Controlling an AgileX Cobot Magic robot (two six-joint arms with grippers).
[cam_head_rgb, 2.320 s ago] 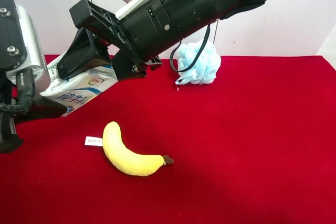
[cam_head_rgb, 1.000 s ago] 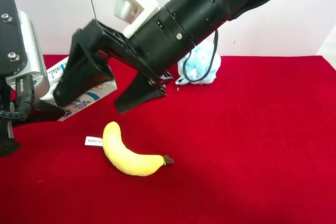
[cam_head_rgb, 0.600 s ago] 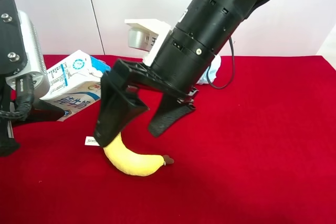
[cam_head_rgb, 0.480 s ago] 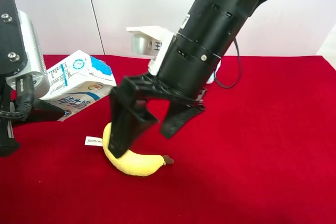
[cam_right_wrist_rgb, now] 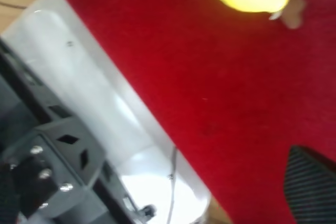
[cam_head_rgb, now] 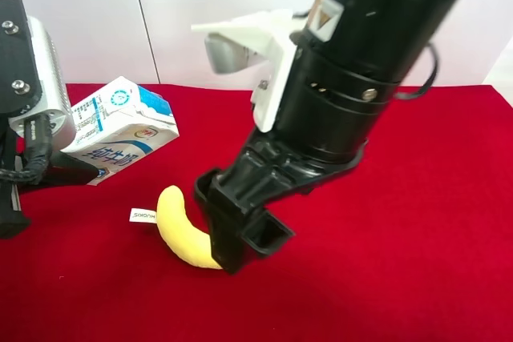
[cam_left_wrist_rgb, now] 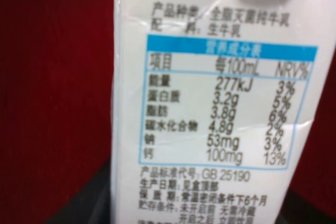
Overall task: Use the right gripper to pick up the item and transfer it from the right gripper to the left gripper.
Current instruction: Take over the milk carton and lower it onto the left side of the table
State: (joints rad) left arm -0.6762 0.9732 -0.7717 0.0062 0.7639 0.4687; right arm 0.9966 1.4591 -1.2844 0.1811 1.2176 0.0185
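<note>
Well off to one side of the right gripper's [cam_head_rgb: 245, 247] wide-spread jaws is the item [cam_head_rgb: 120, 129], held above the table [cam_head_rgb: 417, 222] in the left gripper's [cam_head_rgb: 56, 170] closed jaws, long axis running away from them. The right jaws hang at the banana [cam_head_rgb: 179, 230] instead!

The thick black right arm [cam_head_rgb: 361, 102] with the white wrist block has swung from over the white and blue drink carton [cam_head_rgb: 120, 130] at ten o'clock down toward the middle of the red cloth surface [cam_head_rgb: 417, 262]. Its black claw [cam_head_rgb: 250, 252] now points steeply down at the yellow plush banana [cam_head_rgb: 178, 230], hiding its brown tip, and the carton is uncovered.
</note>
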